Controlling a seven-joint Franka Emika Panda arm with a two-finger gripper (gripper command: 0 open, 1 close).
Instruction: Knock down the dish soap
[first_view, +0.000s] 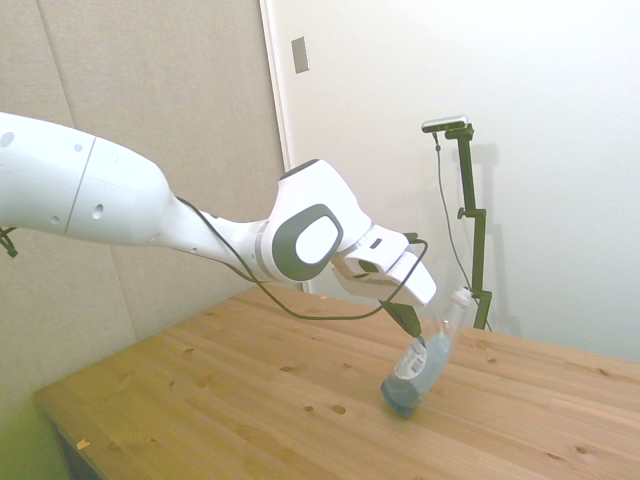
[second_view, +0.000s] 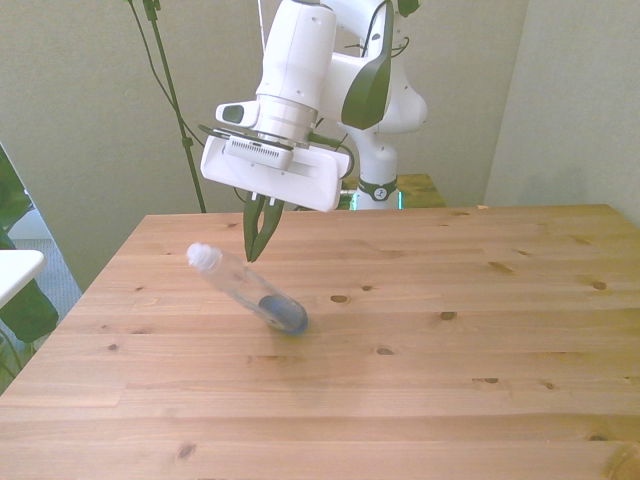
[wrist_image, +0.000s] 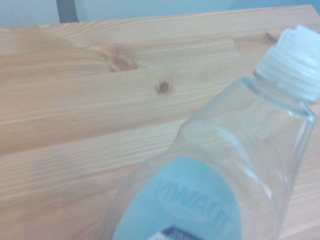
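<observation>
The dish soap (first_view: 428, 360) is a clear bottle with a white cap, a blue-white label and a little blue liquid at its base. It leans steeply on the wooden table (first_view: 230, 400), with its cap toward the front view's left and only its base edge on the wood. In the front view the dish soap (second_view: 246, 286) is blurred. My gripper (second_view: 254, 250) hangs just above the bottle's upper side, its dark fingers pressed together with nothing between them. The gripper (first_view: 412, 324) touches or nearly touches the bottle's shoulder. The wrist view shows the dish soap (wrist_image: 220, 165) from close by.
The wooden table (second_view: 470, 380) stretches wide toward the front view's right and toward the near edge. A white object's corner (second_view: 15, 268) shows off the table at the front view's left edge. Walls stand behind the table.
</observation>
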